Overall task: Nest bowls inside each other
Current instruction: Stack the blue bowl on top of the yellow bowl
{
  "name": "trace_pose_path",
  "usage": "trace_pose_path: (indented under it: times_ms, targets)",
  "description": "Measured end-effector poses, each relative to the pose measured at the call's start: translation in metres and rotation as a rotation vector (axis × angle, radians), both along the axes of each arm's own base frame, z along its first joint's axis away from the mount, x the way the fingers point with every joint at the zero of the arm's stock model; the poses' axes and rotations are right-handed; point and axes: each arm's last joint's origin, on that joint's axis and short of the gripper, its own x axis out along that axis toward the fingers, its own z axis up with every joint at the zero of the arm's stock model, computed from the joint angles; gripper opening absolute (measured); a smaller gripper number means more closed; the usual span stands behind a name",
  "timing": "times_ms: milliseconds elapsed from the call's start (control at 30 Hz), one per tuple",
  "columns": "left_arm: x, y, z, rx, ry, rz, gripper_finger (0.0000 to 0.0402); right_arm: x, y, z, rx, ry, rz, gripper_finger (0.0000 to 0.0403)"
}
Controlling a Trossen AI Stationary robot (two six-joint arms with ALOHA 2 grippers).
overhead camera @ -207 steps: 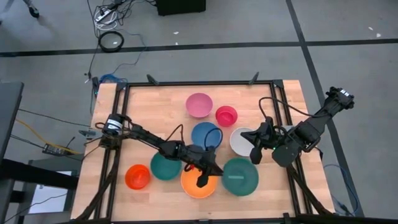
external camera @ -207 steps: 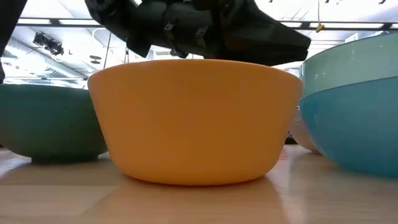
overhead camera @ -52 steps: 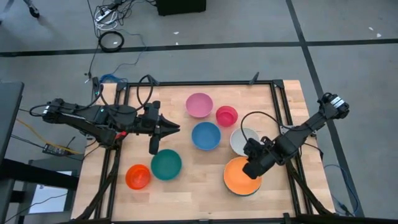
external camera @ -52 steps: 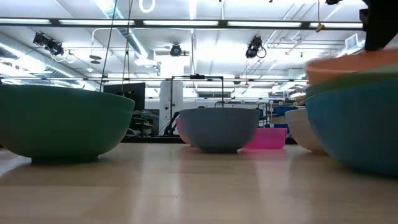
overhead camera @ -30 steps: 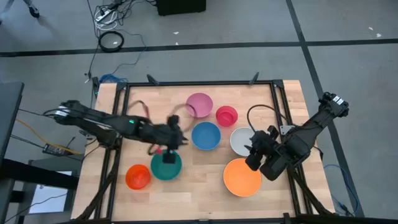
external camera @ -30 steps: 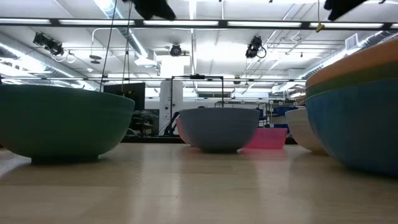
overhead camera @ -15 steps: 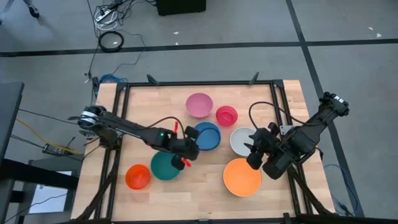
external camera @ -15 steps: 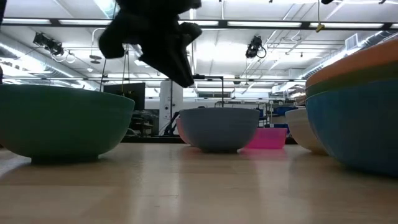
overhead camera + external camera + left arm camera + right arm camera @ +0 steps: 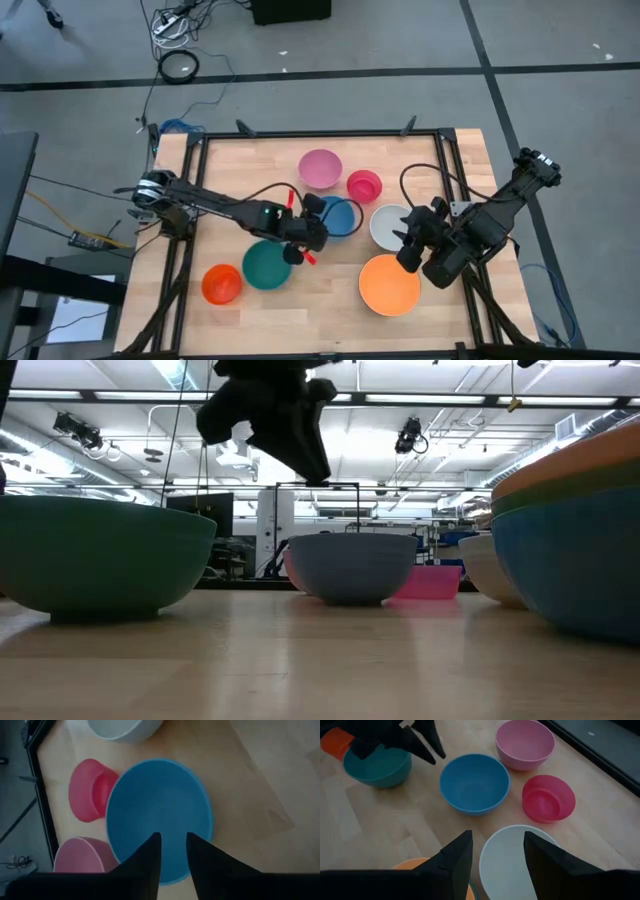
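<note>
Blue bowl (image 9: pixel 334 218) mid-table sits under the left gripper (image 9: pixel 173 851), fingers parted, apparently poised to grab it.

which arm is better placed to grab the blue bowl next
The left. The left gripper hangs right at the blue bowl, fingers apart, and its wrist view looks straight into it. The right gripper sits empty between the white bowl and the orange bowl.

Grey floor (image 9: pixel 560 110), ceiling strip lights (image 9: pixel 420 398), wooden table (image 9: pixel 240 160).
</note>
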Motion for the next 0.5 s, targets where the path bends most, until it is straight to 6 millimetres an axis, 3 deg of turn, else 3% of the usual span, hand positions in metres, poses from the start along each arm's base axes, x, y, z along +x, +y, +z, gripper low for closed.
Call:
trace_pose_path:
  times_ms: [167, 500]
  targets:
    - [-0.001, 0.010, -0.005, -0.029, 0.057, 0.026, 0.0139, 0.000, 0.000, 0.000, 0.002, 0.001, 0.001, 0.0165]
    - [0.007, 0.006, -0.030, -0.083, 0.138, -0.008, 0.0142, 0.000, 0.000, 0.000, 0.003, 0.003, 0.003, 0.0166]
